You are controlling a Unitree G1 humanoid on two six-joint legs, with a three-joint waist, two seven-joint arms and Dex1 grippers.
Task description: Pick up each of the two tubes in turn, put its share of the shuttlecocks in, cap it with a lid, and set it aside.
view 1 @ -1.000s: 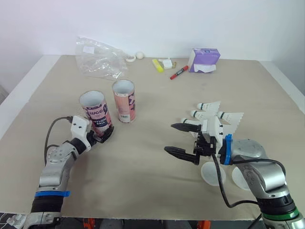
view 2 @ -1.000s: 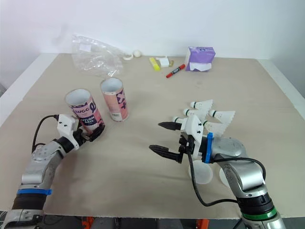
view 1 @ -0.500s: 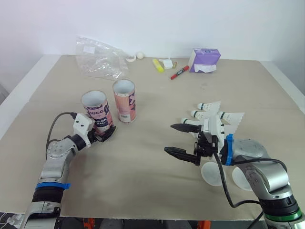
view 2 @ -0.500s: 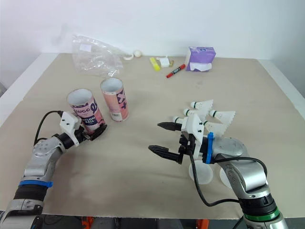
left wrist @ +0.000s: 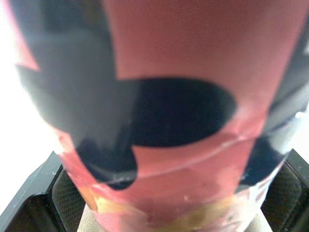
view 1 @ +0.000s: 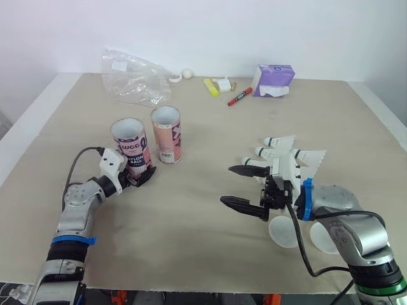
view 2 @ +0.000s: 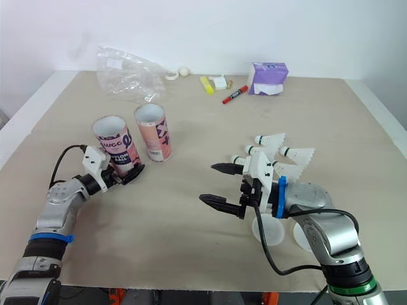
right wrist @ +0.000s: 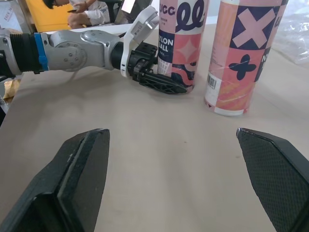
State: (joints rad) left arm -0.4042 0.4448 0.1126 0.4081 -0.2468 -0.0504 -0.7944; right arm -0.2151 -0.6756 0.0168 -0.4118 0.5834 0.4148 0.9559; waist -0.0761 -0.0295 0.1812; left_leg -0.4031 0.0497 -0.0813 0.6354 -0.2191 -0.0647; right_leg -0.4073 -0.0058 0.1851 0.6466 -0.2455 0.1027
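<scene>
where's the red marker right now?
Left eye view: red marker lies near the table's far edge, right of centre, between yellow highlighter and purple tissue pack.

Near tube (view 1: 130, 150) seemingly tilted, far tube (view 1: 166, 135) upright; shuttlecocks (view 1: 300, 155) beside lids (view 1: 283, 231).

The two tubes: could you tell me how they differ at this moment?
The lettered tube is gripped by the left end effector; the cross-patterned tube stands free. The lettered tube is nearer the robot, the cross-patterned tube farther. Both are pink, open-topped, without lids.
</scene>
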